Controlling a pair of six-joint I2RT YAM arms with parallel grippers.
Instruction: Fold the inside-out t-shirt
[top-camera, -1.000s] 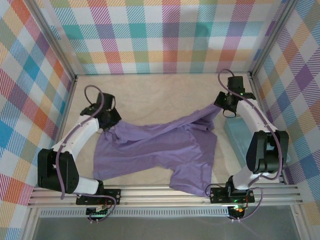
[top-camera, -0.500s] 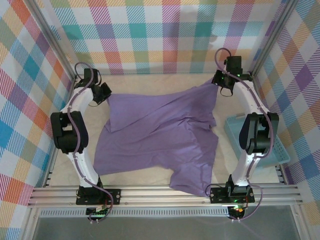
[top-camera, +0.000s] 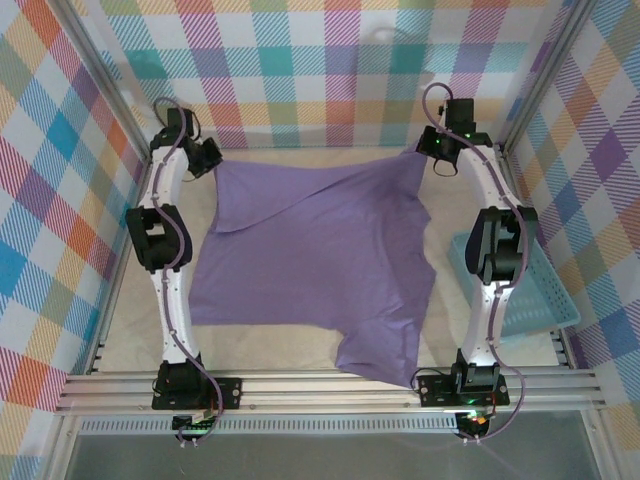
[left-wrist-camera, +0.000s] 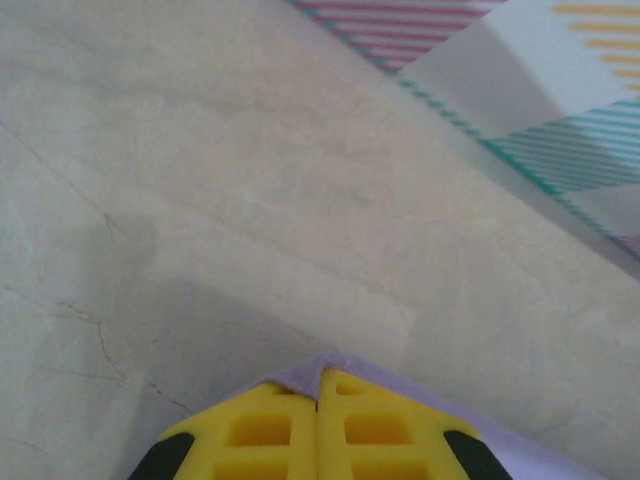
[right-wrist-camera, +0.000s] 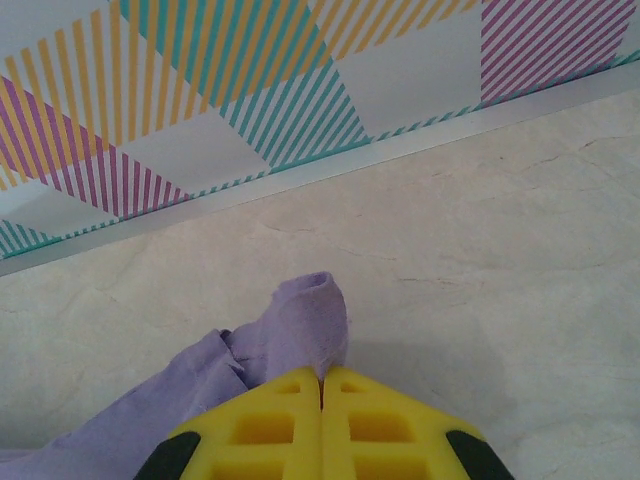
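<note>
The lavender inside-out t-shirt (top-camera: 320, 260) hangs stretched between both arms, its far edge pulled taut near the back wall and its near part draping down to the front rail. My left gripper (top-camera: 212, 164) is shut on the shirt's far left corner; a sliver of purple cloth (left-wrist-camera: 318, 366) pokes out between the yellow fingers (left-wrist-camera: 260, 430). My right gripper (top-camera: 430, 155) is shut on the far right corner, where a bunched tuft of fabric (right-wrist-camera: 305, 320) sticks out past its yellow fingertips (right-wrist-camera: 380, 425).
A light blue plastic basket (top-camera: 545, 300) stands at the right, beside the right arm. The beige table top (top-camera: 300, 160) ends at checked walls on three sides, with a metal rail (top-camera: 320, 385) along the front.
Both arms have stretched back toward the far wall, lifting the shirt's far edge and spreading the crumpled cloth out wide. Both grips held.
</note>
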